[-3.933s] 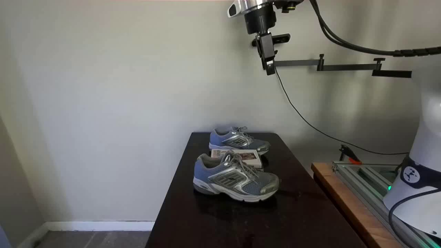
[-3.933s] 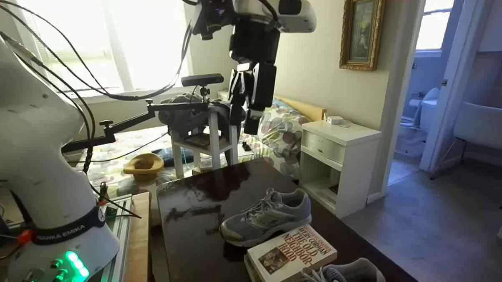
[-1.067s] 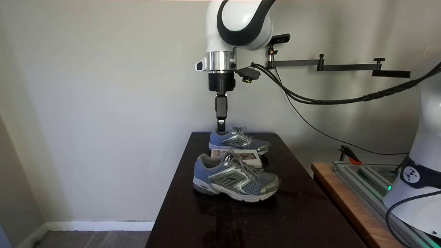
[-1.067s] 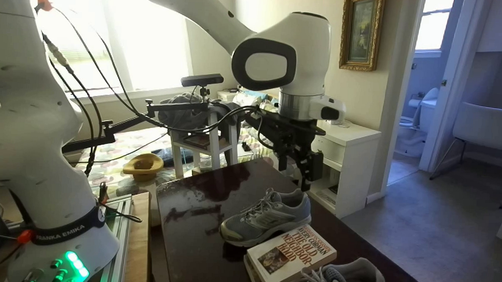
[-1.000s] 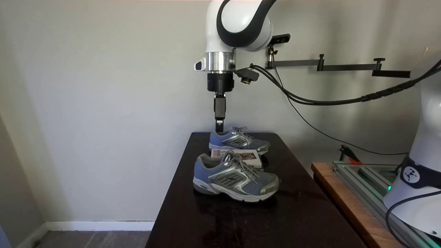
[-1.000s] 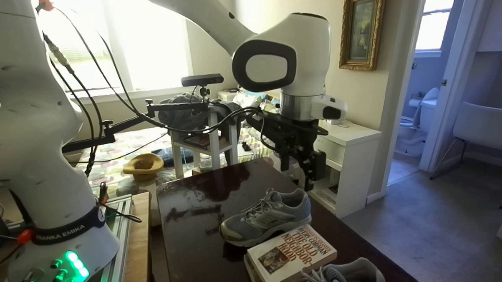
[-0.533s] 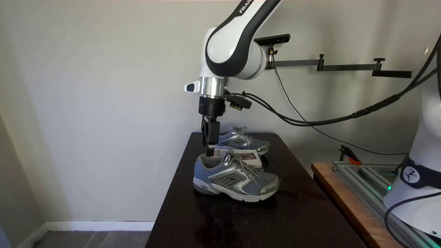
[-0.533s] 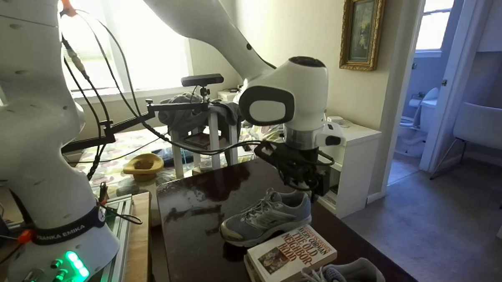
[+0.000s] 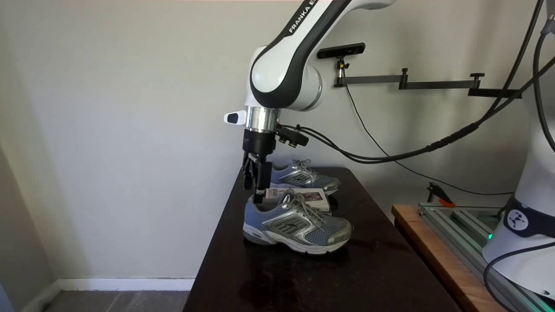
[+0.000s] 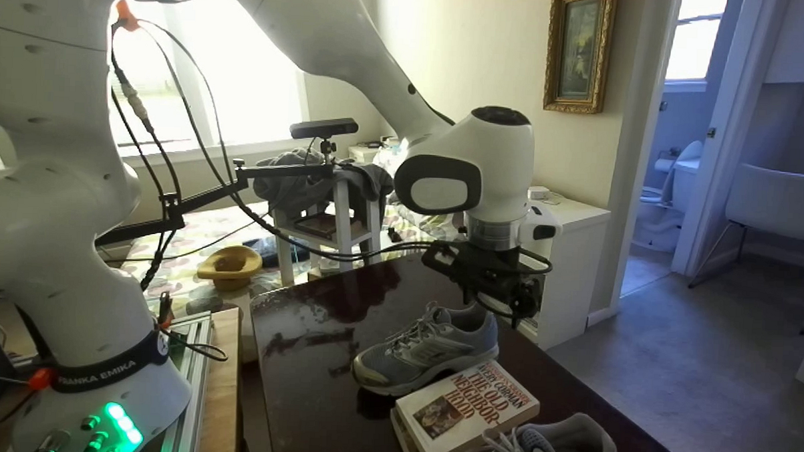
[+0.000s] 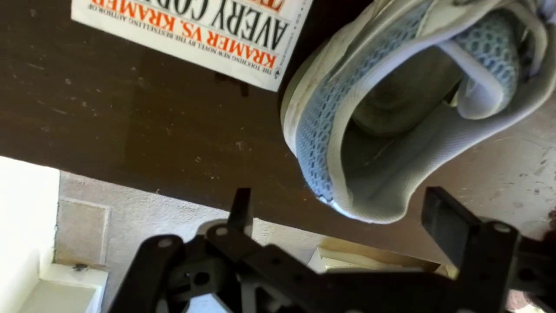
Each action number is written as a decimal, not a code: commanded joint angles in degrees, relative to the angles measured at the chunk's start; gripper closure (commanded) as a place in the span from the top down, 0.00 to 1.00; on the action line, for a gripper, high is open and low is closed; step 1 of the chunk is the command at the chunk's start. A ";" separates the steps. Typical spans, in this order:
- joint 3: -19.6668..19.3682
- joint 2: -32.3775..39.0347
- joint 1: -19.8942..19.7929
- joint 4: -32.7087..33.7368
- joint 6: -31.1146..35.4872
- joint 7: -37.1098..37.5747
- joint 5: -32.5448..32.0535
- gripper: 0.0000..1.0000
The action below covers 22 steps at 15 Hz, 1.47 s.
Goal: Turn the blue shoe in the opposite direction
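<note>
Blue shoe (image 9: 299, 225): on table (image 9: 347, 281), beside book (image 10: 469, 409), toe (image 9: 340, 233) toward robot base (image 9: 520, 268). Gripper (image 11: 342, 209): jaws spread wide, nothing held, near heel (image 11: 318, 167). Step, apparently: approach. Next, likely: lower astride heel, grip, swing around.

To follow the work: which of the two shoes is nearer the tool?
The shoe whose heel shows between the fingers of the tool in the wrist view; its mate stands beyond the book.

- Book cover (image 10: 467, 410), in an exterior view: I read "AVERY CORMAN" and "THE OLD NEIGHBOR-HOOD".
- Same cover, upside down in my wrist view: "THE TOUCHING NEW NOVEL BY THE BESTSELLING AUTHOR OF", "KRAMER VS. KRAMER".
- Arm (image 9: 279, 65): "FRANKA E", remainder out of frame.
- Base band (image 10: 106, 375): "FRANKA EMIKA".
</note>
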 commanded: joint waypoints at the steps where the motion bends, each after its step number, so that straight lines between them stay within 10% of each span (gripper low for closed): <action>1: 0.84 -0.26 -1.25 1.30 -0.32 -3.22 -0.32 1.00; 22: 2.60 4.49 -1.13 -0.53 6.31 -17.91 -7.51 1.00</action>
